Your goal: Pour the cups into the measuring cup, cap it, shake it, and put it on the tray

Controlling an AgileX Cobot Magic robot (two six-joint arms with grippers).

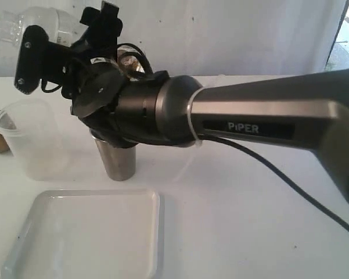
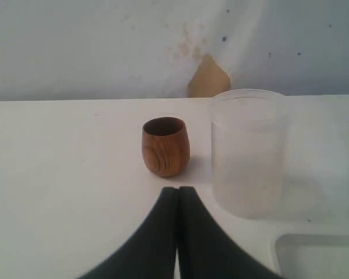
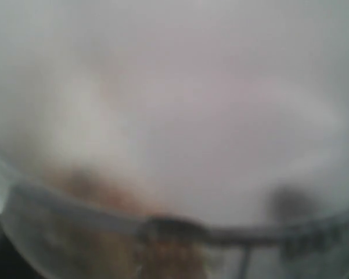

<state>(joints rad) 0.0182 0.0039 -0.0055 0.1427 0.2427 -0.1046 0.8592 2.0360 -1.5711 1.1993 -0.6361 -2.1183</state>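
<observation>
White backdrop closes off the far side of a plain white table (image 1: 249, 221), and everything for the job stands on the left half of it. The right arm (image 1: 267, 116) reaches across from its own side, and the right gripper (image 1: 67, 39) holds the measuring cup (image 1: 43, 23) high above the table, tipped well over on its side. What looks like a domed clear end points away from the arm. The cup is off the table with nothing else under it, so I judge the fingers are clamped wide around its body, though they are hard to make out. In the right wrist view a clear, blurred wall fills the frame with a brownish smear low down, perhaps the contents. That tipped, lifted pose suits shaking rather than pouring, as no open mouth faces another cup.

Directly under the arm the steel tumbler (image 1: 116, 160) stands upright. The frosted cup (image 1: 29, 139) is a little further left, and the wooden cup (image 2: 165, 146) is beside that, at the edge of the exterior view. All three are upright and apart from one another, parked where they do not block the tray (image 1: 87, 232). The tray lies bare nearer the camera, a free spot for setting the measuring cup down.

The left gripper (image 2: 177, 195) hangs low, facing the wooden cup. Its fingers are pressed together on nothing, out of the way.
</observation>
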